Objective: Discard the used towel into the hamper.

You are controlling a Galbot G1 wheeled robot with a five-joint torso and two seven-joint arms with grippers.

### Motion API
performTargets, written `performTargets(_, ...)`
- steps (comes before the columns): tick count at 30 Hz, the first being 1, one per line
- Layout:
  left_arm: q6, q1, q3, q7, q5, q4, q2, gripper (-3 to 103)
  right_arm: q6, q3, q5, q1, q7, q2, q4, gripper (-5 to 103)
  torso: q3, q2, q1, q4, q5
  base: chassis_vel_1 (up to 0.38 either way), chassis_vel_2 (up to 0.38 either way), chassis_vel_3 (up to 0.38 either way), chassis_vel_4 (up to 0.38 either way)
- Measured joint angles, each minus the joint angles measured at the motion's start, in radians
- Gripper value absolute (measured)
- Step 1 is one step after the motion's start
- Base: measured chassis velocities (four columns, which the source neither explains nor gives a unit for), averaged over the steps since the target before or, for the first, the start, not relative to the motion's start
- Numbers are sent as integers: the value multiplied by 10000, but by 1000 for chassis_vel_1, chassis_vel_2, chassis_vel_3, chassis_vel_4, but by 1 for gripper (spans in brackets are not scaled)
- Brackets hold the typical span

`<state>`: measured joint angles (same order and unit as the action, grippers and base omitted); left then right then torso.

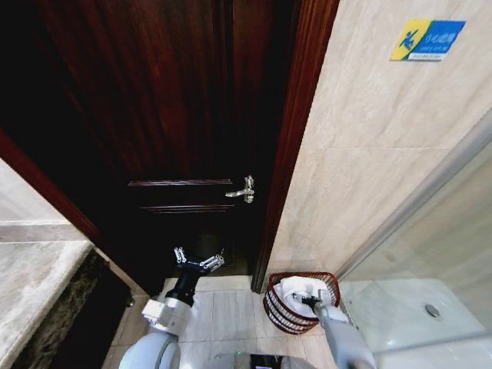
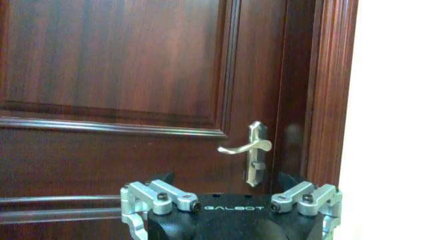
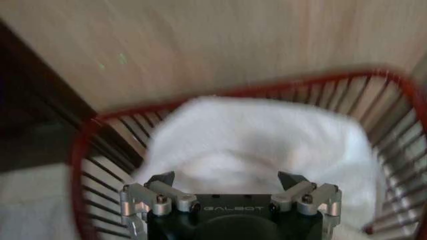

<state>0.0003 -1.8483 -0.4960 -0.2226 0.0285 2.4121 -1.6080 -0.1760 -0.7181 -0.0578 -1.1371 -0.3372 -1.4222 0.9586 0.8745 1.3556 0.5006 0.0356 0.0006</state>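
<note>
The hamper (image 1: 270, 301) is a small round reddish-brown wire basket on the tiled floor beside the door frame. The white towel (image 1: 297, 287) lies bunched inside it. My right gripper (image 1: 314, 299) hangs just above the hamper's mouth. In the right wrist view the towel (image 3: 260, 135) fills the hamper (image 3: 85, 150), and the right gripper (image 3: 227, 177) is open above it with nothing between its fingers. My left gripper (image 1: 198, 260) is raised in front of the dark door, open and holding nothing. The left gripper (image 2: 227, 179) faces the door panel.
A dark wooden door (image 1: 154, 115) with a silver lever handle (image 1: 244, 190) stands ahead. The handle (image 2: 251, 150) is some distance from the left gripper. A beige tiled wall (image 1: 369, 169) and glass shower panel (image 1: 430, 254) are on the right. A stone counter (image 1: 31, 284) is at left.
</note>
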Motion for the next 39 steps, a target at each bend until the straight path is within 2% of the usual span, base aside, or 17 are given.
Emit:
performTargets(1,0,0,0,0,0,0,0,100,0,0,0,0,0,0,0,100,0,0,0,0,0,0,0,0,0)
performTargets(2,0,-1,-1,1,0,0,-2,100,108,1,25,-699,76,-84,972,100,-1,1,-1,1,-7,0,0,0,0)
performTargets(3,0,-1,-1,1,1,-1,1,100,289,-8,142,-1420,176,-196,1864,100,0,1,-1,-12,-10,0,0,0,0)
performTargets(5,0,-1,0,1,1,0,-2,100,1005,-84,315,-2452,420,-398,3185,100,0,1,-1,-7,-6,0,0,0,0)
performTargets(6,0,-1,0,1,1,0,-2,100,1005,-84,315,-2452,420,-398,3185,100,0,1,-1,-7,-6,0,0,0,0)
performTargets(8,0,-1,-2,1,0,0,1,100,1844,-112,389,-3387,839,-664,4429,100,0,1,-2,-12,-7,0,0,0,0)
performTargets(11,0,-1,-2,1,0,0,-1,100,2543,-27,423,-4422,1117,-995,6072,100,-1,1,-2,5,-8,0,0,0,0)
performTargets(12,0,0,-2,1,1,0,-1,100,2755,39,482,-4936,1205,-1157,6767,100,0,1,-2,-5,-7,0,0,0,0)
performTargets(13,0,0,-2,1,1,0,-1,100,2755,39,482,-4936,1205,-1157,6767,100,0,1,-2,-5,-7,0,0,0,0)
performTargets(16,1,-1,-2,2,0,0,0,100,3198,375,579,-6504,1504,-1602,9344,100,0,2,-2,-7,-12,0,0,0,0)
performTargets(17,1,-1,-2,2,0,0,0,100,3198,375,579,-6504,1504,-1602,9344,100,0,2,-2,-7,-12,0,0,0,0)
performTargets(20,0,-1,-2,1,0,0,0,100,3716,688,880,-7332,1745,-1857,11233,100,0,2,-2,-5,-6,0,0,0,0)
performTargets(28,0,-1,-1,1,0,0,0,100,4165,1106,1150,-7915,1974,-1857,13363,100,1,2,0,-4,-8,0,0,0,0)
performTargets(32,0,0,-1,1,0,-1,-1,100,4491,1345,1493,-8069,2033,-1858,13833,100,1,2,-1,-5,-7,0,0,0,0)
performTargets(39,0,-1,-2,1,0,0,-1,100,4602,1453,1641,-8045,1941,-1858,13974,100,1,1,0,-5,-6,0,0,0,0)
